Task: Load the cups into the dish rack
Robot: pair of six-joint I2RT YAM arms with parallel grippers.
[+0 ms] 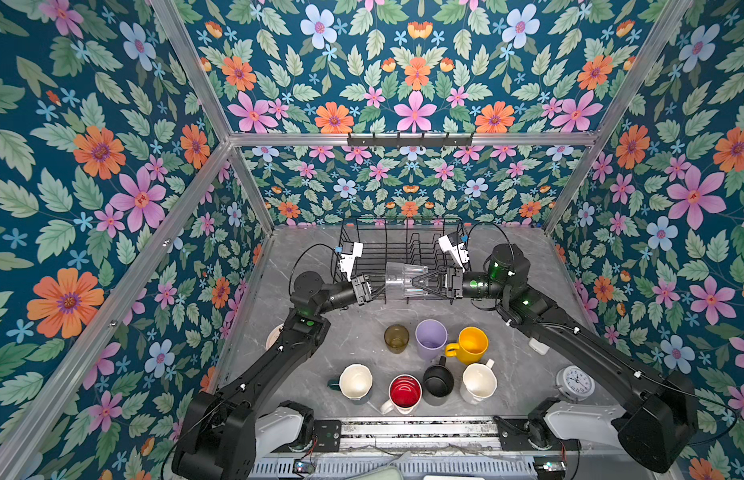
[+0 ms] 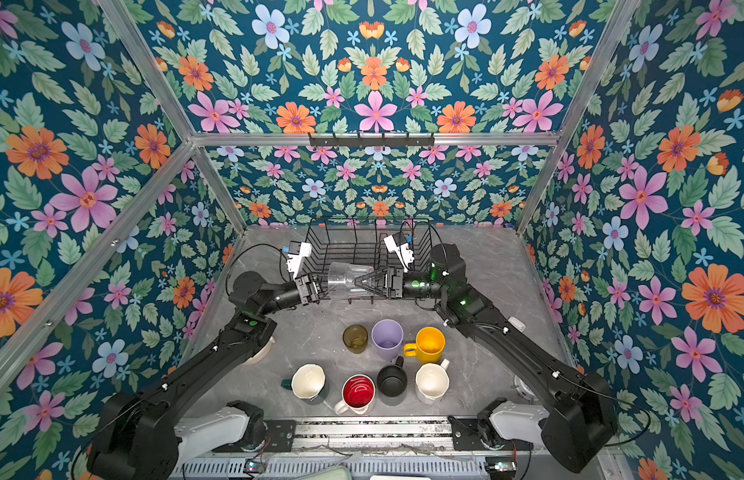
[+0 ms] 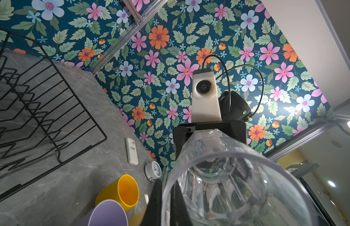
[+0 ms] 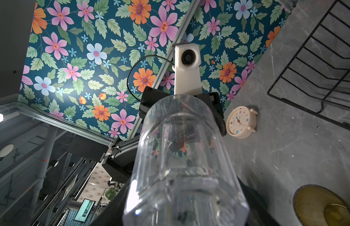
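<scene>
While it lies on its side in the air, just in front of the rack (image 1: 399, 249) and clear of the tabletop (image 1: 353, 324), the glass (image 1: 405, 281) hangs between my two hands. My left hand (image 1: 380, 287) is pressed together on the wall at the rim, one finger inside the mouth and one outside. My right hand (image 1: 418, 281) meets the other end, its fingers spread to either side of the base; whether they press on it I cannot tell. Nearer me on the tabletop stand seven more cups, all upright: olive tumbler (image 1: 396, 338), lilac tumbler (image 1: 430, 338) and yellow mug (image 1: 472, 344) in one row, then green mug (image 1: 355, 382), red-lined mug (image 1: 404, 392), black mug (image 1: 438, 380) and cream mug (image 1: 479, 382). A white clock (image 1: 575, 382) stands off to the right, well apart from them.
</scene>
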